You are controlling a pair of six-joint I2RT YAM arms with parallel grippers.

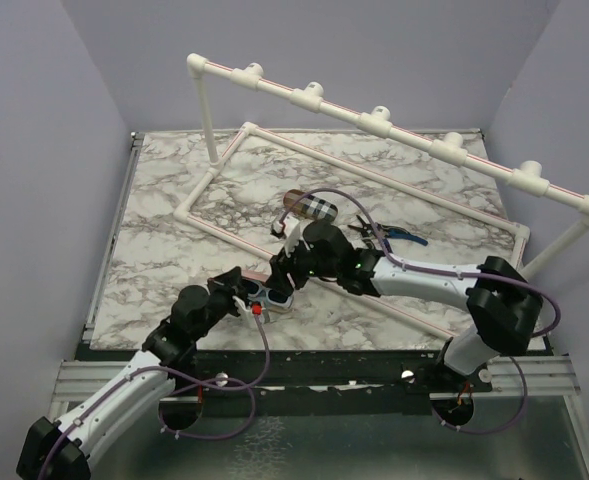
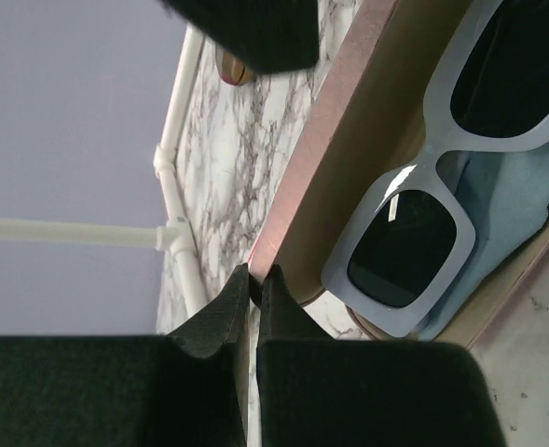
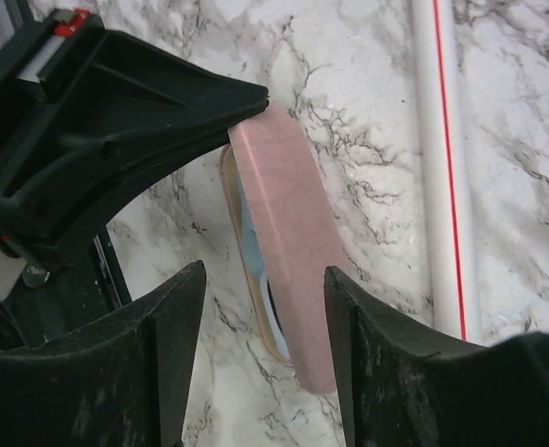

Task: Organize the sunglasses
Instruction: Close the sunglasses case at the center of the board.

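The blue-framed sunglasses have dark lenses and lie folded in an open pink case. The sunglasses sit at the table's near middle. My left gripper is shut on the edge of the case's lid, holding it up. In the right wrist view the pink lid stands on edge, with the left gripper pinching its far end. My right gripper is open, its fingers astride the lid. A sliver of the blue frame shows beneath. The pink-purple pair is out of view.
A brown plaid case lies just beyond the right gripper. Black-and-blue pliers rest to the right. A white pipe frame spans the back, and its floor rail runs close to the pink case.
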